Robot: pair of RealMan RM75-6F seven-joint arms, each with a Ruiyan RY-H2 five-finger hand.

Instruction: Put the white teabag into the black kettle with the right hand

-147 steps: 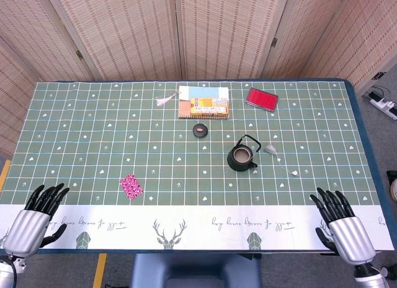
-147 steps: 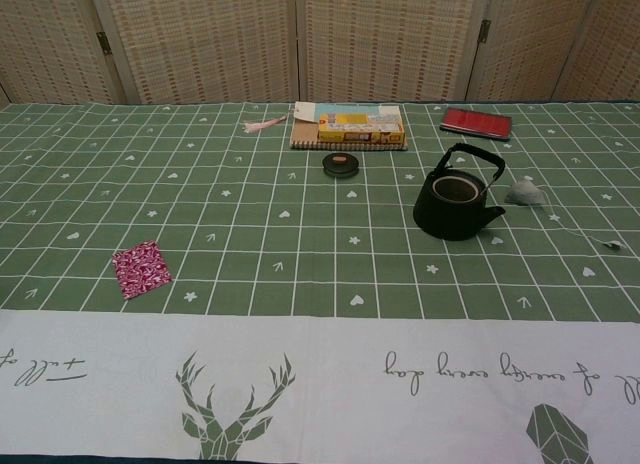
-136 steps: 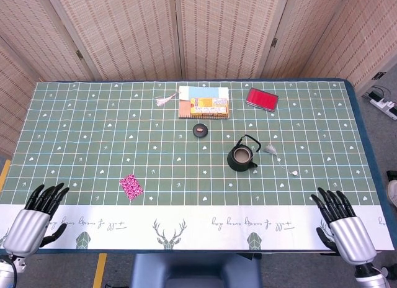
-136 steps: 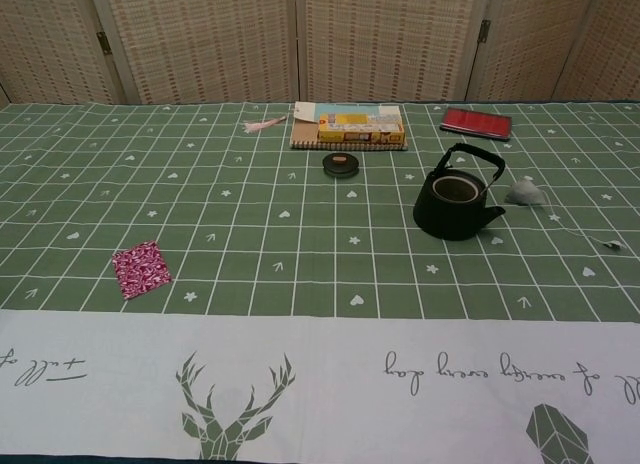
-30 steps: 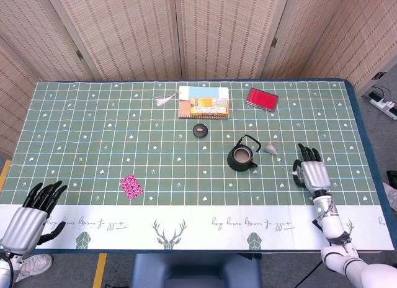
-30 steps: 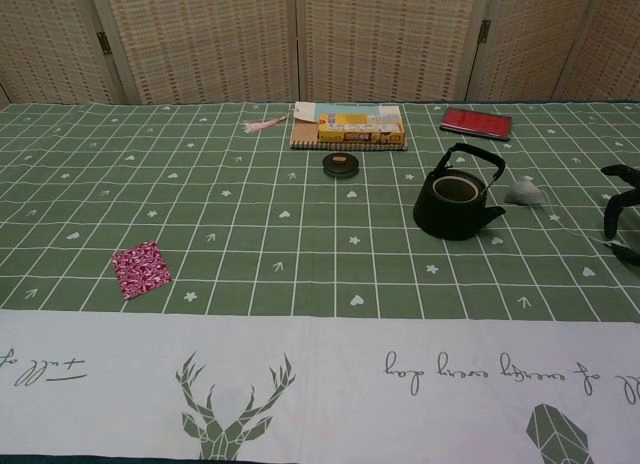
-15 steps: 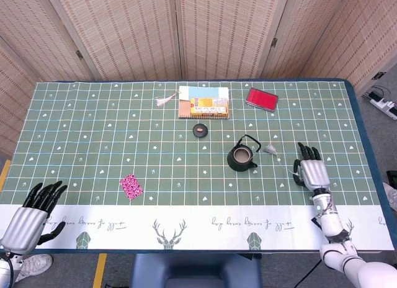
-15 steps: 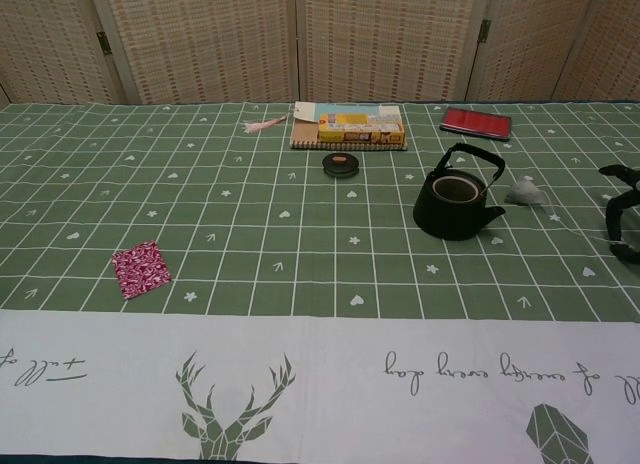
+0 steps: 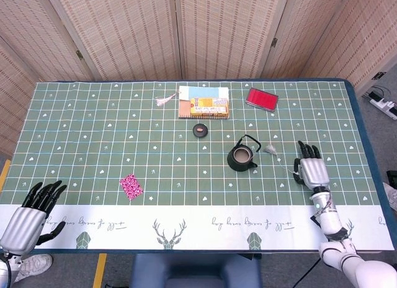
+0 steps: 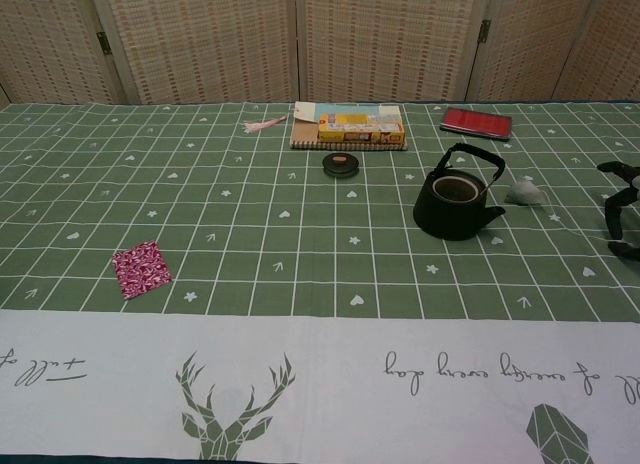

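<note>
a: where's the white teabag (image 9: 270,149)?

b: on the surface (image 9: 93,126), just right of the black kettle (image 9: 241,156), its string trailing toward the right hand (image 9: 310,170). the paper tag end is hidden about there.

a: and that hand?

b: low over the cloth, fingers (image 10: 612,224) partly closed, holding the string rather than the bag.

a: kettle ready?

b: open on top; what looks like its lid (image 9: 200,130) lies apart behind it, presumably to leave the mouth free.

a: the other hand?

b: left hand (image 9: 28,215) idles at the near edge, fingers apart, empty.

a: counts?

b: one teabag, one kettle, one lid, one red case (image 9: 262,97), one pink packet (image 9: 131,185), one box on a notebook (image 9: 204,105).
</note>
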